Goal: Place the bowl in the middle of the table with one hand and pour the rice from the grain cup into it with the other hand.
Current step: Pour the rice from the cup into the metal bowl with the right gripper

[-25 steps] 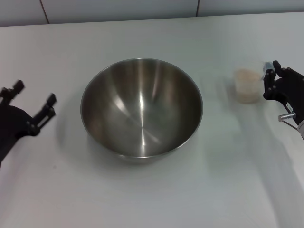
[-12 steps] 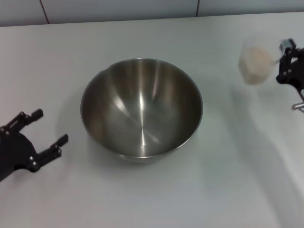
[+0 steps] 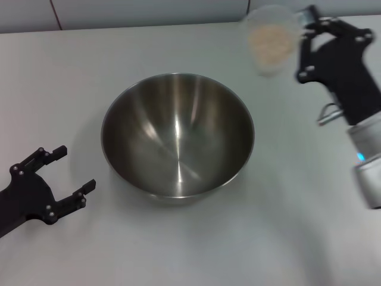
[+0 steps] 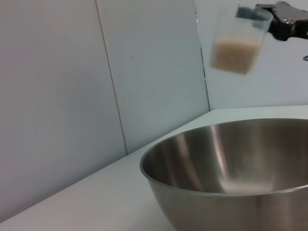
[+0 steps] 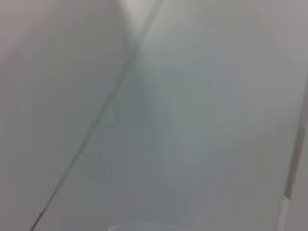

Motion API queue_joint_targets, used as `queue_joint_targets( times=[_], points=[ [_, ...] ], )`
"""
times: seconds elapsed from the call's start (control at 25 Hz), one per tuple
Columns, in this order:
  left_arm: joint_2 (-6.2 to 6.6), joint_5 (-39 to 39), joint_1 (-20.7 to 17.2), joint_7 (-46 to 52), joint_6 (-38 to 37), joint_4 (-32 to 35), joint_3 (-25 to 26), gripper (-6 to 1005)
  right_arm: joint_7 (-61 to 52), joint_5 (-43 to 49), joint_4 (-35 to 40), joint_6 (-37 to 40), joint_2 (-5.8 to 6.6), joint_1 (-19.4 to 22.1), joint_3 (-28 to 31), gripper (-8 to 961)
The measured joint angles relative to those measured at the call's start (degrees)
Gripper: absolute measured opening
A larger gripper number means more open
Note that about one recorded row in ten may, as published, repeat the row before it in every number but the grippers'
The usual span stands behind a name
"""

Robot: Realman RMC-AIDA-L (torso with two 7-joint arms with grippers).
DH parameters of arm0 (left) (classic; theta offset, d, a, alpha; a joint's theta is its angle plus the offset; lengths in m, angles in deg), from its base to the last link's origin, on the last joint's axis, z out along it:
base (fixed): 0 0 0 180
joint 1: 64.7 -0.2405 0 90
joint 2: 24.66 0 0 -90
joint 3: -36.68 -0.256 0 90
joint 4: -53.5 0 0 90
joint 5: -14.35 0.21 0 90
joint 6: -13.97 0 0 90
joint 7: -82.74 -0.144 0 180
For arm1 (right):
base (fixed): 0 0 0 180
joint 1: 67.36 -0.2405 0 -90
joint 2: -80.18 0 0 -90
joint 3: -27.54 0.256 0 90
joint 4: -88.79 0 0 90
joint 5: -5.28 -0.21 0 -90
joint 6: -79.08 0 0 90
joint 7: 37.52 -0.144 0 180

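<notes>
The steel bowl (image 3: 177,134) stands upright in the middle of the white table (image 3: 178,256), with nothing in it. My right gripper (image 3: 306,31) is shut on the handle side of the clear grain cup (image 3: 271,39) and holds it upright in the air, beyond the bowl's far right rim. Pale rice (image 3: 271,44) fills the cup's lower part. The left wrist view shows the cup (image 4: 238,41) and its rice (image 4: 234,54) high above the bowl (image 4: 231,163). My left gripper (image 3: 74,168) is open at the near left, apart from the bowl.
A tiled wall (image 3: 149,12) runs along the table's far edge. The right wrist view shows only blurred wall.
My right gripper has lifted the grain cup off the table and carried it up and left toward the bowl. The left gripper has moved toward the near side and a little to the right.
</notes>
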Motion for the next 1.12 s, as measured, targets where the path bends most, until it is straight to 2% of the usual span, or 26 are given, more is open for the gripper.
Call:
queue_joint_targets(
  times=[0.04, 0.08, 0.12, 0.16, 0.2, 0.24, 0.28, 0.32, 0.36, 0.4, 0.44, 0.48, 0.52, 0.88, 1.0, 1.12],
  points=[
    [0.0, 0.0, 0.0, 0.0, 0.0, 0.0, 0.0, 835, 0.0, 0.0, 0.0, 0.0, 0.0, 0.0, 0.0, 16],
    [-0.07, 0.0, 0.0, 0.0, 0.0, 0.0, 0.0, 835, 8.8, 1.3, -1.9, -1.5, -0.11, -0.8, 0.2, 16],
    [-0.07, 0.0, 0.0, 0.0, 0.0, 0.0, 0.0, 835, 8.8, 1.3, -1.9, -1.5, -0.11, -0.8, 0.2, 16],
    [-0.07, 0.0, 0.0, 0.0, 0.0, 0.0, 0.0, 835, 13.3, 1.6, -3.1, -2.2, -0.15, -1.1, 0.4, 16],
    [-0.26, 0.0, 0.1, 0.0, 0.1, 0.0, 0.0, 835, 24.1, 1.6, -6.2, -3.7, -0.16, -1.7, 0.4, 16],
    [-0.26, 0.0, 0.1, 0.0, 0.1, 0.0, 0.0, 835, 24.1, 1.6, -6.2, -3.7, -0.16, -1.7, 0.4, 17],
    [-0.41, 0.1, 0.1, 0.0, 0.2, 0.0, 0.0, 835, 35.4, 1.6, -8.7, -5.2, -0.2, -1.9, 0.5, 17],
    [-0.49, 0.1, 0.1, 0.0, 0.2, 0.0, 0.0, 835, 35.4, 1.6, -8.7, -5.2, -0.2, -1.9, 0.5, 17],
    [-0.49, 0.1, 0.1, 0.0, 0.2, 0.0, 0.0, 835, 41.8, 1.6, -9.8, -6.0, -0.28, -1.9, 0.5, 17],
    [-0.74, 0.1, 0.3, 0.0, 0.3, 0.0, -0.1, 835, 52.9, 1.6, -11.8, -7.0, -0.37, -1.9, 0.5, 17],
    [-0.74, 0.1, 0.3, 0.0, 0.3, 0.0, -0.1, 835, 52.9, 1.6, -11.8, -7.0, -0.37, -1.9, 0.5, 17],
    [-0.8, 0.1, 0.3, 0.0, 0.3, 0.0, -0.1, 835, 61.0, 1.9, -13.1, -6.9, -0.39, -1.9, 0.4, 17],
    [-0.8, 0.1, 0.3, 0.0, 0.3, 0.0, -0.1, 835, 61.0, 1.9, -13.1, -6.9, -0.39, -1.9, 0.4, 17],
    [-1.1, 0.0, 0.3, 0.0, 0.4, 0.0, -0.1, 835, 86.9, 12.3, -14.6, -8.5, -0.42, -1.4, 0.6, 16],
    [-1.31, 0.0, 0.1, -0.1, 0.4, 0.0, -0.1, 835, 99.3, 13.5, -16.7, -11.0, -0.42, -1.4, 0.6, 16],
    [-1.38, 0.0, 0.1, -0.2, 0.4, 0.0, -0.1, 835, 104.5, 13.7, -17.5, -11.5, -0.42, -1.4, 0.5, 16]
  ],
)
